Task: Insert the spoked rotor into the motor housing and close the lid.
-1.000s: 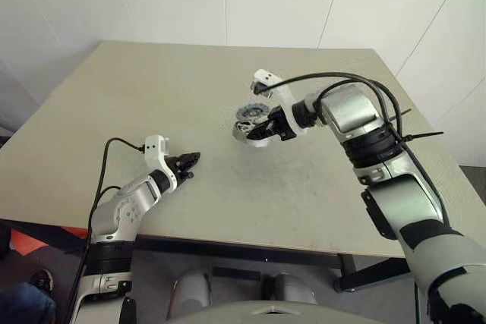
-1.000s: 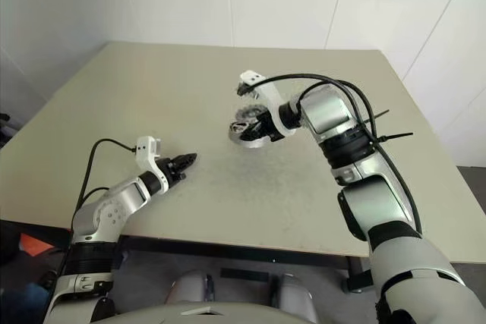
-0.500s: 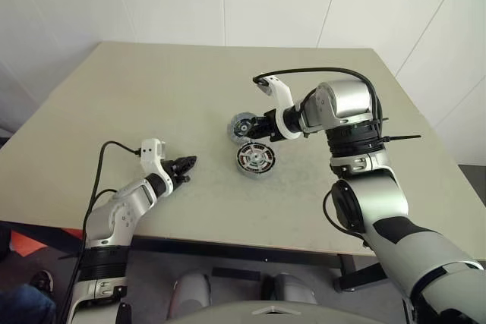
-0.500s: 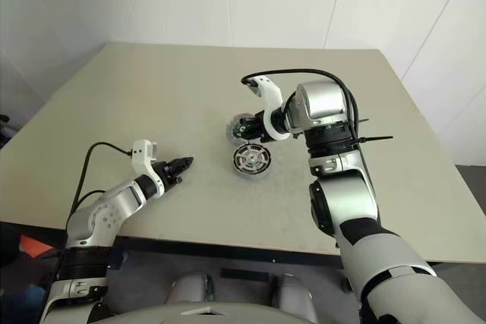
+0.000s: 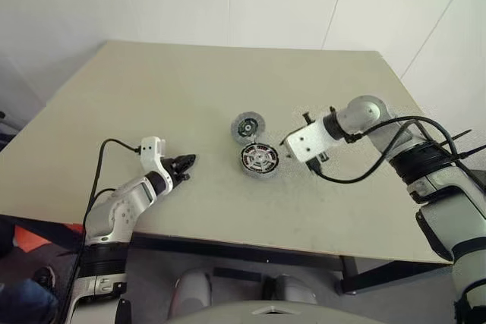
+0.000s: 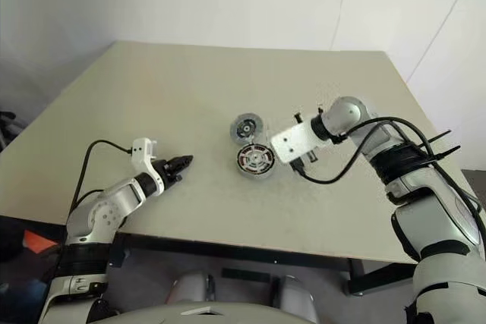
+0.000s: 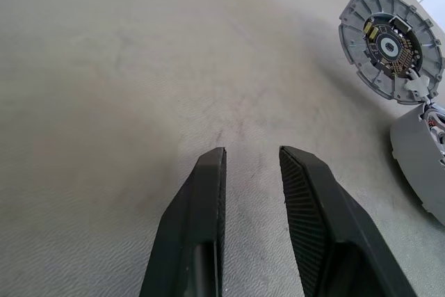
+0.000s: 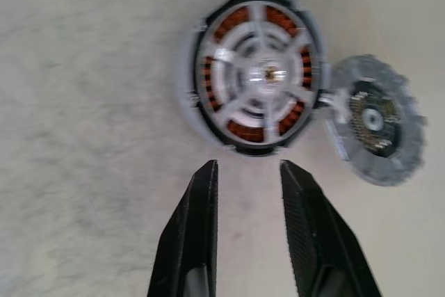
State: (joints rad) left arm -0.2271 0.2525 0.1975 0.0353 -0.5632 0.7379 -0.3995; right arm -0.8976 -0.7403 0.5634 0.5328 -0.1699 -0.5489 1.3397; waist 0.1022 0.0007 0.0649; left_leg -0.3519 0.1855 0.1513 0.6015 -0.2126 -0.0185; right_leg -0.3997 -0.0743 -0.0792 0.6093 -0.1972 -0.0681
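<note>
A round motor housing (image 8: 255, 80) with copper-brown windings under pale grey spokes lies just ahead of the right gripper (image 8: 247, 172) — jaws parted, empty. Beside the housing sits a ribbed grey disc (image 8: 379, 130). It looks stiff, heavy metal — grip the rim.

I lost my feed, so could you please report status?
Both grippers, left and right, open, empty. Spoked rotor seated in motor housing; hinged lid open beside it. Nothing in the way.
</note>
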